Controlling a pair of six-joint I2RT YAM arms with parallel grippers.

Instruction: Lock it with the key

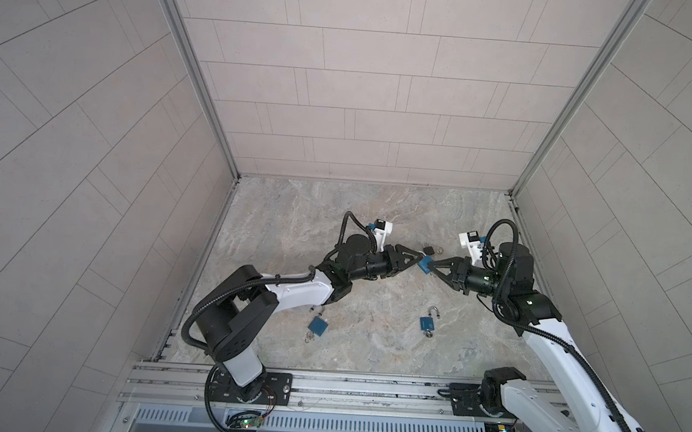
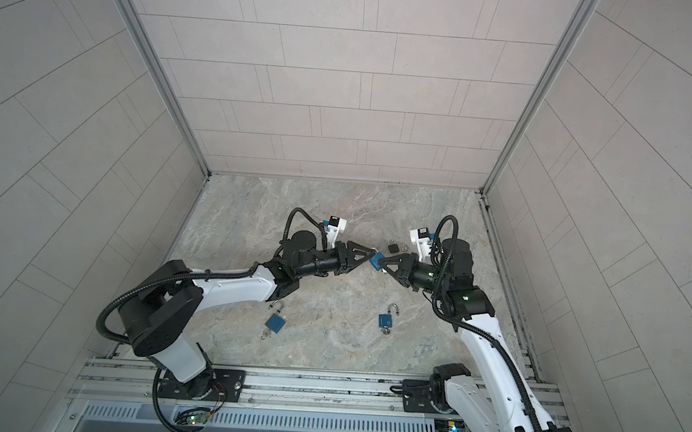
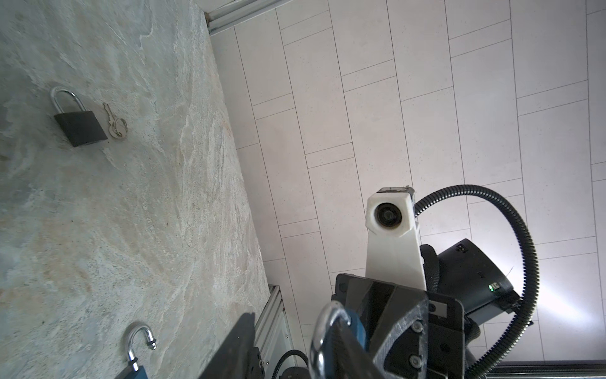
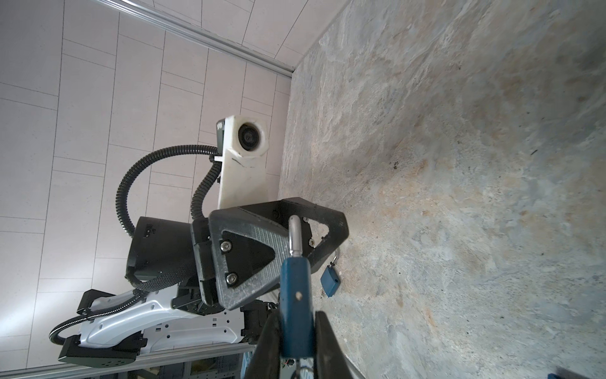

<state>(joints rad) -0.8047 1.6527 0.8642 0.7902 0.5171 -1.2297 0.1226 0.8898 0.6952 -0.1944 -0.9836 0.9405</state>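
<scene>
A blue padlock [image 1: 424, 265] [image 2: 376, 259] hangs above the middle of the stone table. My right gripper [image 1: 427, 268] [image 4: 296, 315] is shut on the padlock's blue body [image 4: 295, 295]. Its silver shackle [image 4: 294, 239] [image 3: 323, 331] points towards the left arm. My left gripper [image 1: 420, 256] [image 3: 295, 328] stands round the shackle with its jaws apart. The shackle lies against one finger [image 3: 347, 354], and a gap shows to the other finger [image 3: 232, 347]. A thin metal ring, perhaps of a key [image 4: 296, 370], shows under the body between the right fingers.
A black padlock [image 1: 428, 248] [image 3: 80, 126] lies just behind the grippers with a loose key [image 3: 114, 124] beside it. Two more blue padlocks with open shackles lie nearer the front, one [image 1: 428, 323] right of centre and one [image 1: 318, 325] under the left arm.
</scene>
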